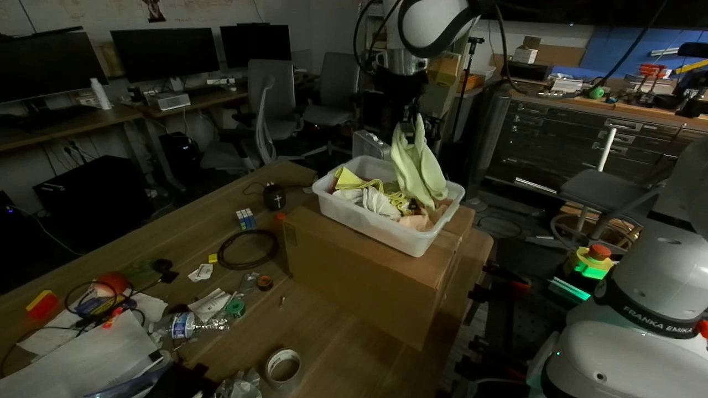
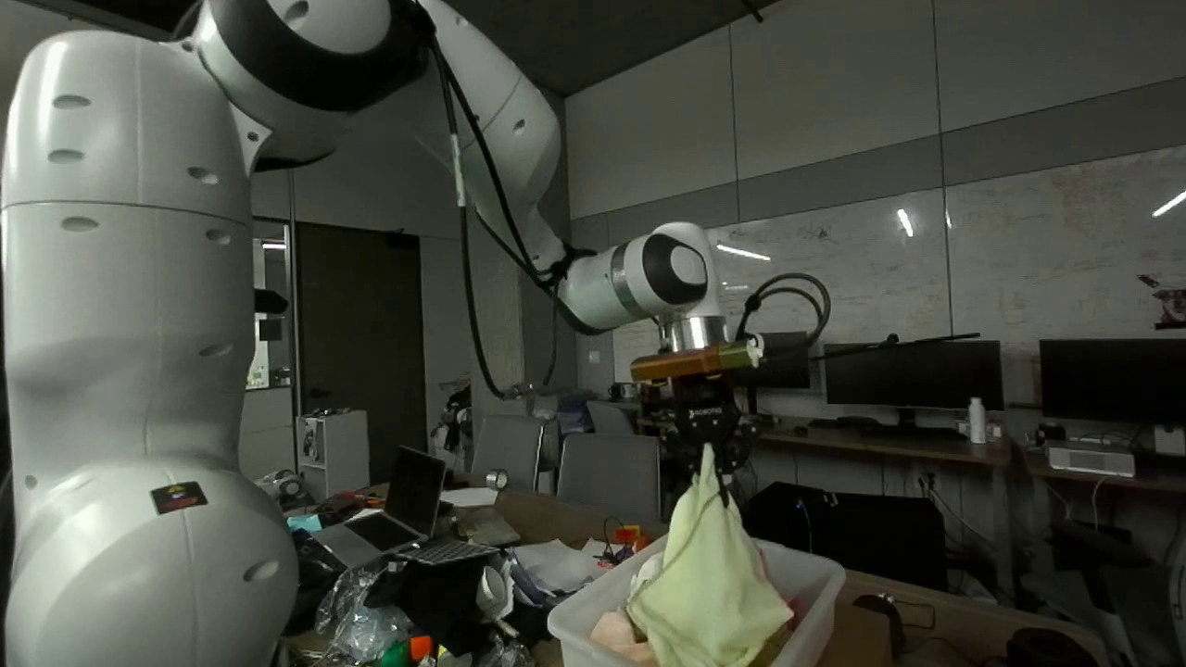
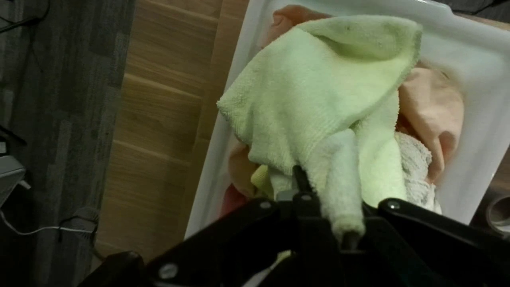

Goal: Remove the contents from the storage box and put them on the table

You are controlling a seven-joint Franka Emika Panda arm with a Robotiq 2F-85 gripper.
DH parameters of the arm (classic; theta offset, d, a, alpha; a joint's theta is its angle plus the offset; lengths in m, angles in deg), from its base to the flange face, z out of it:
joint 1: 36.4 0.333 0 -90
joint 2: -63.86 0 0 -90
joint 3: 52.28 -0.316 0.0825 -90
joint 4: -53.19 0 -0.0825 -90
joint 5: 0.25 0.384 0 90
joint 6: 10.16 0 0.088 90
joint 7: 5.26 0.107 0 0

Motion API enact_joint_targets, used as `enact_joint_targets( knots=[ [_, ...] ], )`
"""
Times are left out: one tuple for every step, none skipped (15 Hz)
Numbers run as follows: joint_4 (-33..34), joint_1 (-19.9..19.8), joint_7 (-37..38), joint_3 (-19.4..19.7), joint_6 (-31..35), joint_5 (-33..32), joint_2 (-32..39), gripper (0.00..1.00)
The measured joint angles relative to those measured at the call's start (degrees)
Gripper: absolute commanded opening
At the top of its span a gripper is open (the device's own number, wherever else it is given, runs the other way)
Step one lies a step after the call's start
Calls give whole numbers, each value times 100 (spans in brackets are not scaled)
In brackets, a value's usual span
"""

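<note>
While the end effector (image 2: 714,466) holds a pale green cloth (image 1: 416,170) pinched near its top, that cloth hangs over the storage box (image 1: 365,224), where yellow, white and peach cloths (image 1: 377,201) lie heaped; whether it touches them I cannot tell. The box sits on a cardboard carton (image 1: 359,276) near one edge of the wooden surface (image 1: 310,326). Near the carton lie a coiled black cable (image 1: 243,266) and a puzzle cube (image 1: 245,219); farther off are papers (image 1: 105,348), a plastic bottle (image 1: 185,325) on its side and a roll of tape (image 1: 289,386). Beyond stand gray chairs (image 1: 276,88) and desks (image 1: 72,130) with dark monitors (image 1: 166,53), and a whiteboard (image 2: 834,241) shows on the wall in an exterior view.
</note>
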Motion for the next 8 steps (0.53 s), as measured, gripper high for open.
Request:
enact_joint_targets(
  knots=[
    [-15, 1, 60, 1, 1, 0, -203, 1],
    [-24, 5, 125, -4, 5, -3, -410, 1],
    [-29, 17, 201, -20, 14, -16, -606, 1],
    [-28, 38, 296, -47, 18, -23, -803, 1],
    [-22, 70, 398, -91, 19, -25, -997, 1],
    [-13, 113, 515, -148, 18, -25, -1171, 1],
    [4, 170, 657, -232, 6, -25, -1336, 1],
    [39, 237, 835, -336, -20, -25, -1470, 1]
  ],
)
